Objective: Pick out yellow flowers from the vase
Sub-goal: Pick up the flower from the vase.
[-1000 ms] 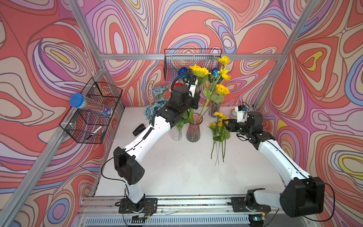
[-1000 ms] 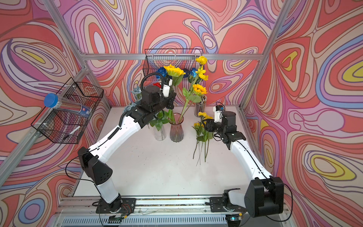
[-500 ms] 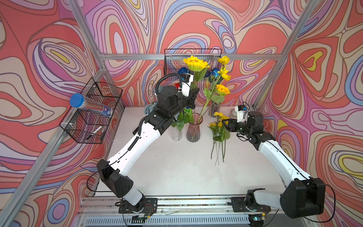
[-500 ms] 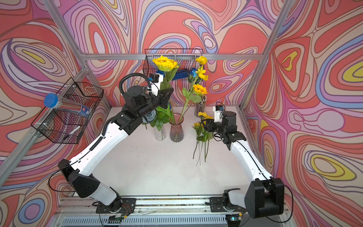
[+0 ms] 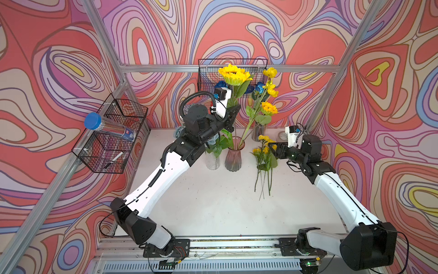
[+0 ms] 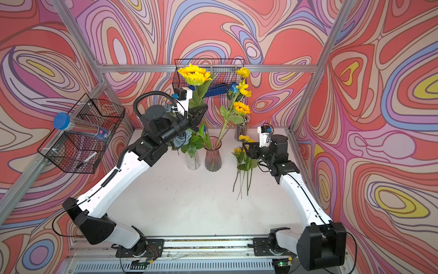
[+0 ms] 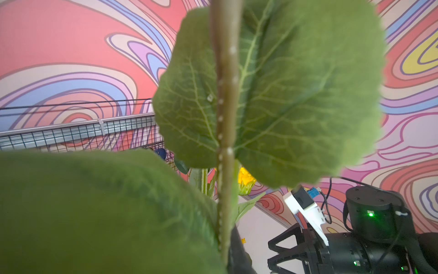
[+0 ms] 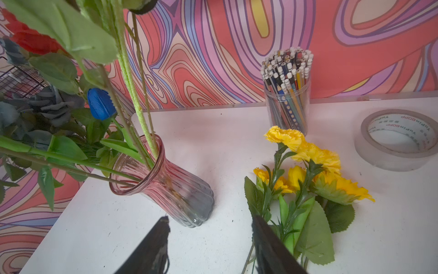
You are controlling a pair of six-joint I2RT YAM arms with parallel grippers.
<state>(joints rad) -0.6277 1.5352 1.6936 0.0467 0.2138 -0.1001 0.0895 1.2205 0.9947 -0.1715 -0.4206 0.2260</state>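
left wrist view: sunflower stem (image 7: 225,118) runs upright through the left gripper (image 5: 233,116), which is clamped tight on it. in a top view, vase (image 5: 234,159) sits straight below; can't tell if the stem end is clear. right gripper (image 5: 275,150) is half-open and empty beside picked yellow flowers (image 5: 263,151) on table (image 5: 213,201).

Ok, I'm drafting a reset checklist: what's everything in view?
sunflower: one, yellow, held over pink vase
upright yellow flowers: few, yellow, in that vase
loose yellow flowers: bunch, yellow, on table
pink vase: one, pink, centre
clear vase: one, clear, beside it
other flowers: several, blue, red, in vases
pencil jar: one, clear, rear
tape roll: one, clear, near jar
wire baskets: two, black, hung left and rear
tube: one, blue cap, left basket
left gripper: shut on sunflower stem
right gripper: open, by loose flowers
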